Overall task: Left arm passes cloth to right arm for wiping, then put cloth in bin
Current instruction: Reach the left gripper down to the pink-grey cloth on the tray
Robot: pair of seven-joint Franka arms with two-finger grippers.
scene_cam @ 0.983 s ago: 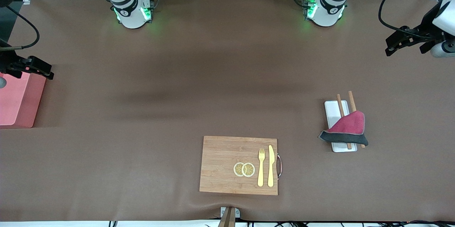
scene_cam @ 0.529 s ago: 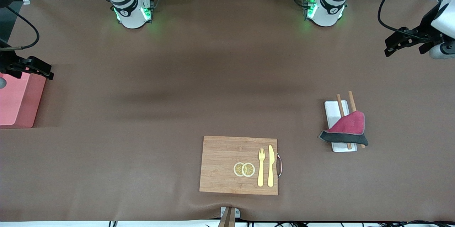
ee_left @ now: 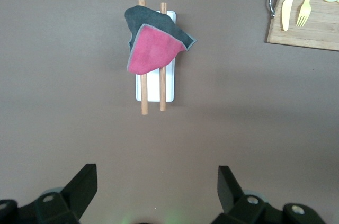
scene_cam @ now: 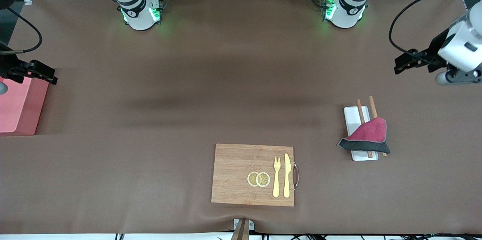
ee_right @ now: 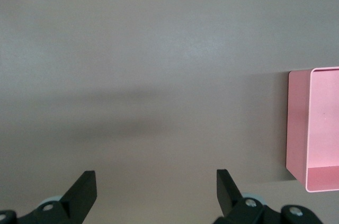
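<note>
Spread wide and empty, the left gripper (ee_left: 156, 192) hangs over bare table (scene_cam: 226, 82) near the left arm's end, well apart from the cloth (scene_cam: 367, 136) draped over a white tray (scene_cam: 354, 114) and chopsticks (scene_cam: 360, 109). Also spread, the right gripper (ee_right: 156, 192) waits just beside the pink bin (scene_cam: 19, 106).

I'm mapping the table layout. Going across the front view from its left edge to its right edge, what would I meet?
bin → right gripper → wooden board → lemon slices → fork → knife → cloth on the white tray → left gripper
</note>
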